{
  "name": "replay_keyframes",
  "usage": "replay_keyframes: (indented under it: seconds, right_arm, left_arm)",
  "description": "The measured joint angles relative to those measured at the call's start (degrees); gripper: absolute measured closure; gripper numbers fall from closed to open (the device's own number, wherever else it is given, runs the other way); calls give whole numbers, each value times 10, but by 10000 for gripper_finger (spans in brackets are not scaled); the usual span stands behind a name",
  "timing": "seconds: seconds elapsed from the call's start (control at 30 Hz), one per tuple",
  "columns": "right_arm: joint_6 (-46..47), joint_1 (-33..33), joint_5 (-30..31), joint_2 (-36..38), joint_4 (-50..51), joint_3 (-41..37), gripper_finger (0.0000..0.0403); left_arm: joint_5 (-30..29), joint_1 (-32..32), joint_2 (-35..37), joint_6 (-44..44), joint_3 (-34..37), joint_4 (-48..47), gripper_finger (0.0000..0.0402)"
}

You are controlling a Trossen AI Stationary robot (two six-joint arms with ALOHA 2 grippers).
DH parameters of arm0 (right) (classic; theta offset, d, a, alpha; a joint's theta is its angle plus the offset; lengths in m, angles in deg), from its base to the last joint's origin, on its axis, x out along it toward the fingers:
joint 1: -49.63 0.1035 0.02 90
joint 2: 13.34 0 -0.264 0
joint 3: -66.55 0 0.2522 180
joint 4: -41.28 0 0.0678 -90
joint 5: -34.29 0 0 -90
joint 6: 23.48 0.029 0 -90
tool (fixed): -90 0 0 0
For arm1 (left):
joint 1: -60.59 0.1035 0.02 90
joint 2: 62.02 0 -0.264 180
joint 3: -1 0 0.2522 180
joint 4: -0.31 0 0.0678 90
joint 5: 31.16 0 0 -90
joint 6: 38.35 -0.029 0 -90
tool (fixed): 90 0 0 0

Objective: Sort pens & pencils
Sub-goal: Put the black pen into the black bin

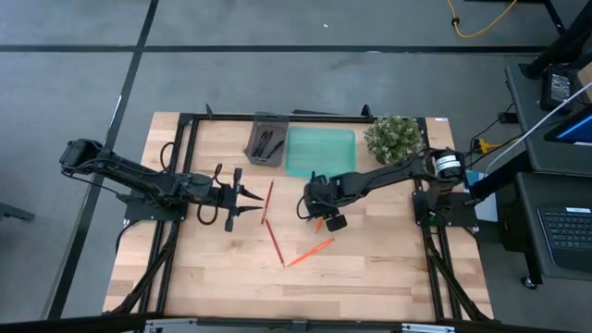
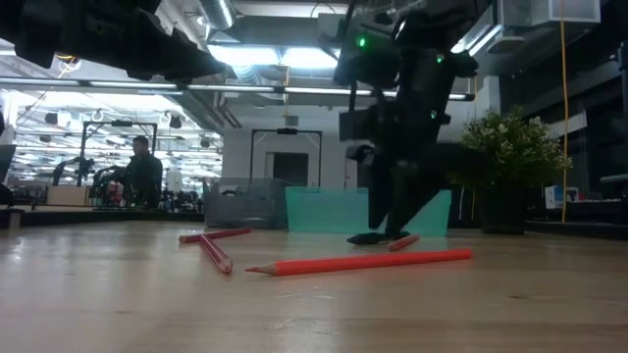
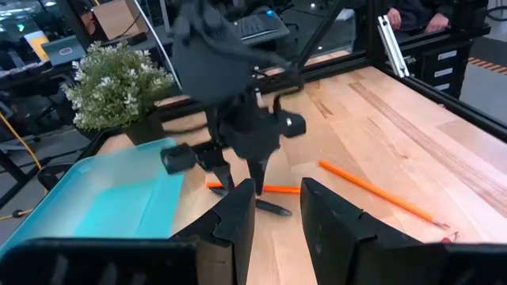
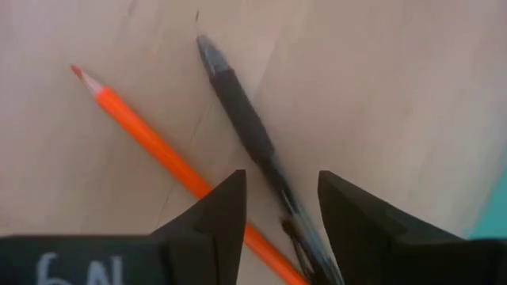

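Note:
My right gripper (image 4: 281,198) is open and points down at the table's middle (image 1: 313,211). Its fingers stand on either side of a black pen (image 4: 242,111) that lies flat on the wood, with the fingertips low at the table (image 2: 385,233). An orange pencil (image 4: 139,131) lies beside the pen and runs under one finger. Two red pencils (image 1: 268,203) (image 1: 275,242) and a longer orange pencil (image 1: 310,252) lie flat on the wood. Other black pens (image 1: 266,143) lie in the grey tray. My left gripper (image 1: 250,199) waits open left of the red pencils.
The grey tray (image 1: 268,125) and the green tray (image 1: 319,153) stand side by side at the far edge. A potted plant (image 1: 395,137) is to the right of them. The table's black frame (image 1: 190,166) runs along its sides. Bare wood lies toward the near edge (image 1: 370,277).

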Motion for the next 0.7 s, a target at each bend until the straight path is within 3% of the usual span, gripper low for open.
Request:
replay_keyframes:
  seconds: [0.37, 0.7]
  right_arm:
    - [-1, -2, -2, -27, 8, 3, 258]
    - [15, -2, -27, -28, 18, 2, 373]
  left_arm:
    - [0, 0, 0, 0, 0, -1, 305]
    - [0, 0, 0, 0, 0, -1, 305]
